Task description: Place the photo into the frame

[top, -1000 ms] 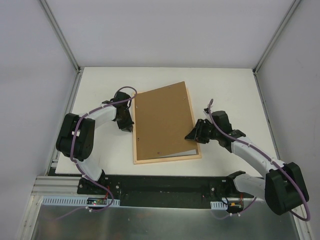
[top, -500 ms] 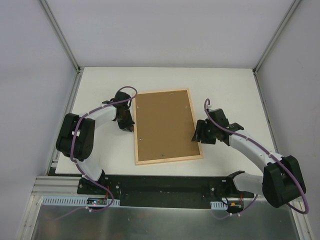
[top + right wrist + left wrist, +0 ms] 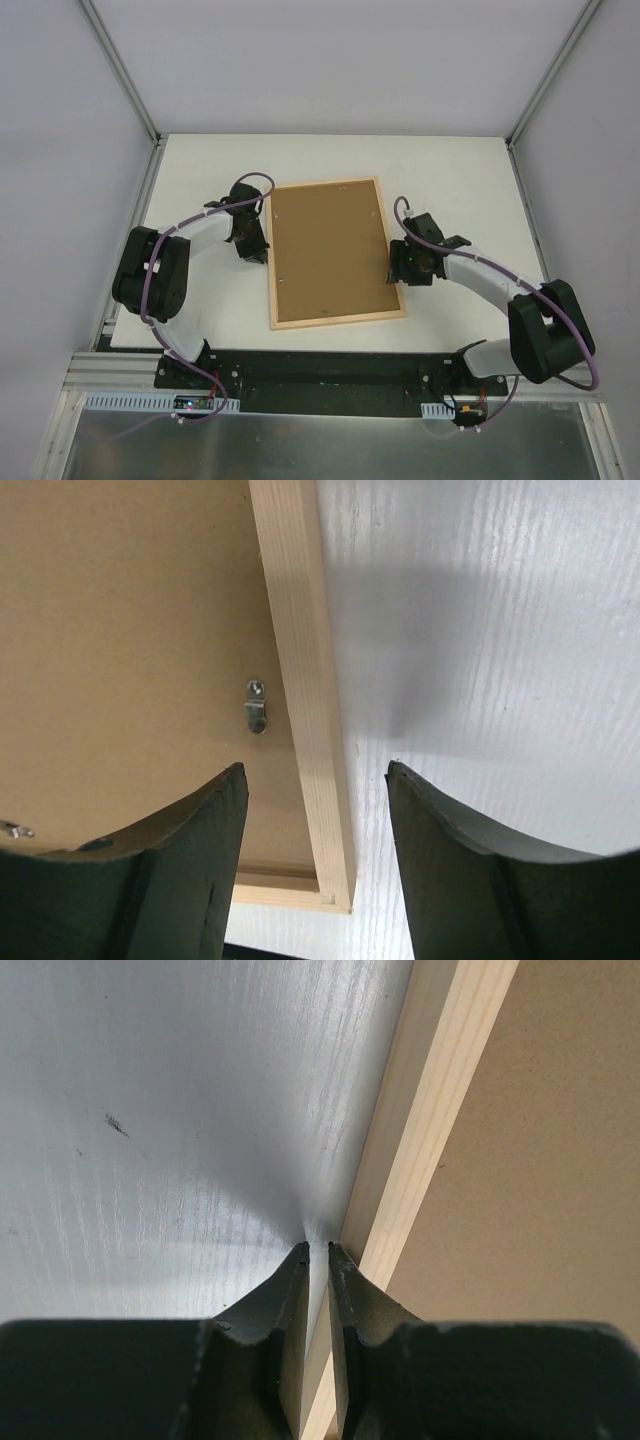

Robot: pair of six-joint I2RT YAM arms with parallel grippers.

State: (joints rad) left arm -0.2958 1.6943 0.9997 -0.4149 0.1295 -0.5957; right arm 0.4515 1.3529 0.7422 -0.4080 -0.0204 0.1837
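The frame [image 3: 336,320] is light natural wood, apparently unvarnished, matt, with fine straight grain along the rails. The backing board [image 3: 328,248] set in it is plain brown fibreboard, matt, smooth and faintly speckled. The turn clip [image 3: 256,706] on the board is bright silvery metal, slightly glossy. The table [image 3: 450,170] is white, with a faint streaked grain texture and a soft sheen. On the left gripper [image 3: 317,1248] the fingers [image 3: 275,1310] are dark and matt, probably moulded plastic, though the close view is blurred. The right gripper [image 3: 315,765] has the same dark matt finish. The arm shells [image 3: 490,285] are smooth white and black plastic, and the cables [image 3: 250,180] have purple sheathing. The walls [image 3: 330,60] are pale and matt
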